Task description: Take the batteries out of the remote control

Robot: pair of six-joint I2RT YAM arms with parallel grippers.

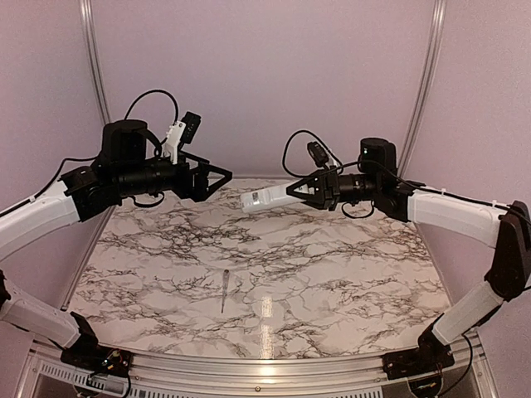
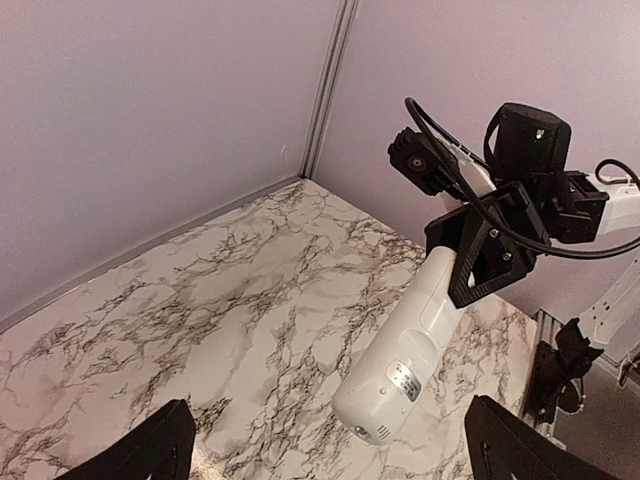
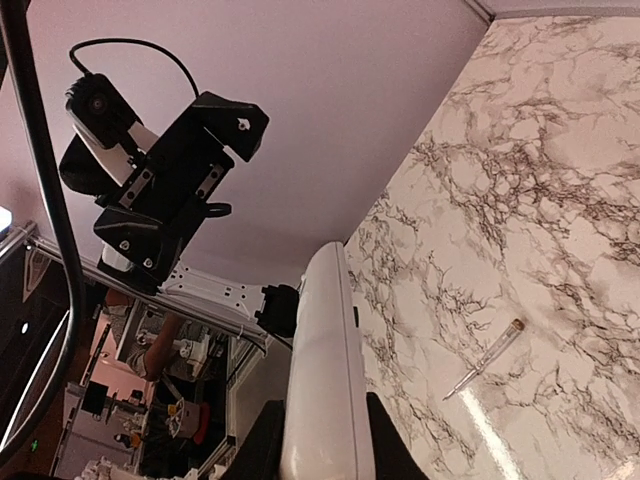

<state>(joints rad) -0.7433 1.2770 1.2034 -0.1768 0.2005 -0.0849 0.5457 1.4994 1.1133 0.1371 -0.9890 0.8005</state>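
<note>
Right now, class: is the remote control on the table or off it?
Off: the right gripper holds the remote control above the table.

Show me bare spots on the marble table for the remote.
The marble tabletop is bare left and right of the thin pale pen-like tool near its front middle, and along its far edge. Crowding is only in mid-air at the back: the open left pincer faces the right pincer gripping the slim white plastic remote control.
</note>
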